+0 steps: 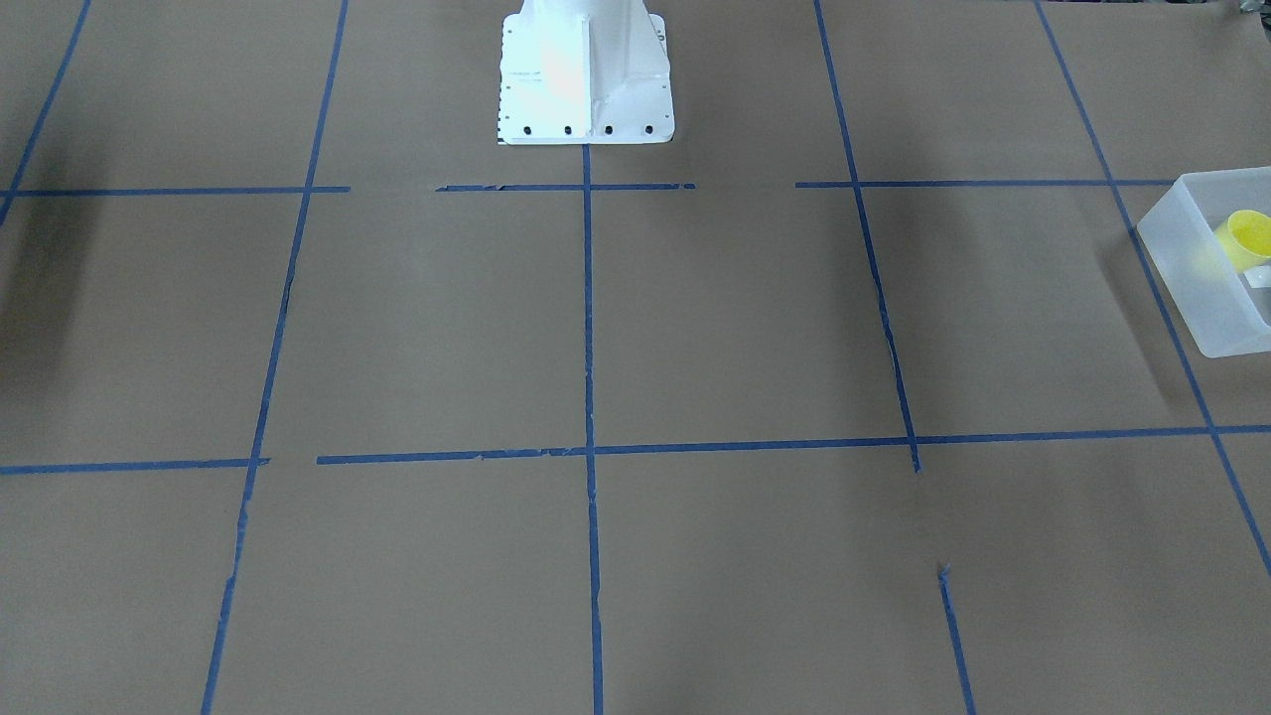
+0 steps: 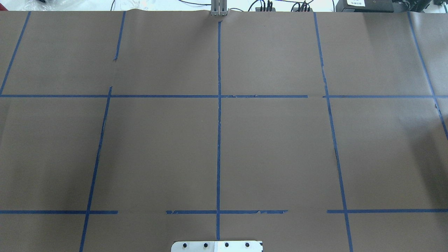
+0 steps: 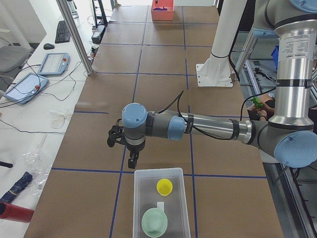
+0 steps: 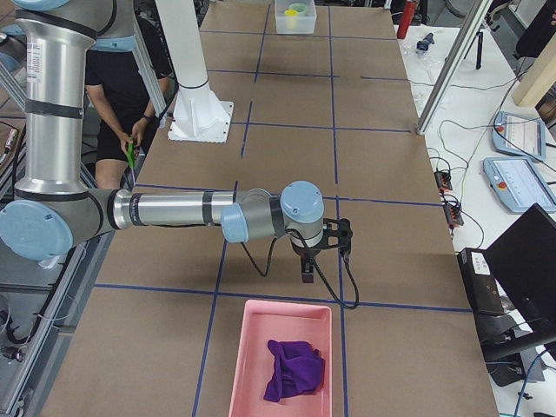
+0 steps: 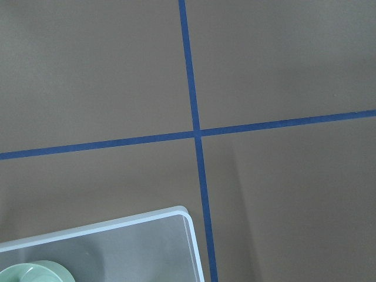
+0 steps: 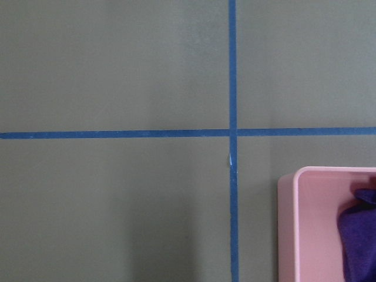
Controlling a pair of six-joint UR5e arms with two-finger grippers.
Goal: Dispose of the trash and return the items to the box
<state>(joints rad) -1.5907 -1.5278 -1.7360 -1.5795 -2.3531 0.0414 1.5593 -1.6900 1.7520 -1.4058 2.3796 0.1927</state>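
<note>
1. Yellow cup sits inside the translucent box, at the table end on the robot's left.
2. Same box: green bowl near the cup, small white label between them.
3. Left gripper points down over the table, just outside the box rim; only side views show it, so I can't tell how its fingers stand.
4. Right gripper hangs near a pink bin holding a purple cloth; finger state likewise can't be told.
</note>
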